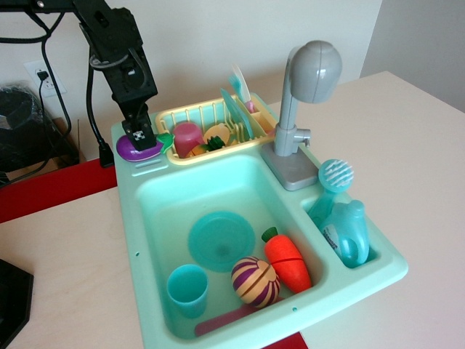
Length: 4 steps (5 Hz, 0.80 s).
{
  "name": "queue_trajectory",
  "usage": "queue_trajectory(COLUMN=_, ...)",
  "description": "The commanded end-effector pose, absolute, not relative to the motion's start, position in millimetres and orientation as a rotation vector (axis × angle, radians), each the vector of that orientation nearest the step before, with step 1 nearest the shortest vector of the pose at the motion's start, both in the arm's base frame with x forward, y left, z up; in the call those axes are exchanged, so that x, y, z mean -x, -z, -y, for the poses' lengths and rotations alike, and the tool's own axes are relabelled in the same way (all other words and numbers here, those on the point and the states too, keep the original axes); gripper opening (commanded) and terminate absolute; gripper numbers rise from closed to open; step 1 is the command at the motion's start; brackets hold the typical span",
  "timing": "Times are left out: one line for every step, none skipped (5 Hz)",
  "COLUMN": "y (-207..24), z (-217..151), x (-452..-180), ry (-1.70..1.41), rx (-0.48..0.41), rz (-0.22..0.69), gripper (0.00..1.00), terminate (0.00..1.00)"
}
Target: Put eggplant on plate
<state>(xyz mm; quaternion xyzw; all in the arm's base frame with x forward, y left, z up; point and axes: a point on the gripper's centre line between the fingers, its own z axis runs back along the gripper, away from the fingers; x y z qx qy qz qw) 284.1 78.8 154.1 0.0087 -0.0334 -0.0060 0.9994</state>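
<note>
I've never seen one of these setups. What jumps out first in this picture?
A mint-green plastic toy sink fills the table, with a tall grey faucet at its back. At its back-left corner, a black gripper is down on a glossy purple toy eggplant. In the basin lie a round teal plate, an orange carrot and a striped onion.

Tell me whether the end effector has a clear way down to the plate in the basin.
Probably yes: the plate lies flat and uncovered, apart from neighbouring toys, while the end effector sits at the eggplant on the sink's back corner.

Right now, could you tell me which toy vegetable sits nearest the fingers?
The purple eggplant on the sink's back-left corner, directly at the fingers; the carrot and striped onion lie in the basin.
</note>
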Motion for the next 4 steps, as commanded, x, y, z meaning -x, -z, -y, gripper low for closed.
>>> queue_trajectory(y=-154, z=-79, x=-284, ry=0.012, rx=-0.017, rz=0.067, gripper=1.0, terminate=0.0)
queue_trajectory(y=-158, z=-84, x=-275, ry=0.007, rx=-0.046, rz=0.048, gripper=1.0, terminate=0.0)
queue_trajectory(y=-156, z=-86, x=-269, ry=0.001, rx=-0.045, rz=0.039, gripper=1.0, terminate=0.0)
queue_trajectory(y=-149, z=-89, x=-261, ry=-0.008, rx=-0.048, rz=0.027, gripper=1.0, terminate=0.0)
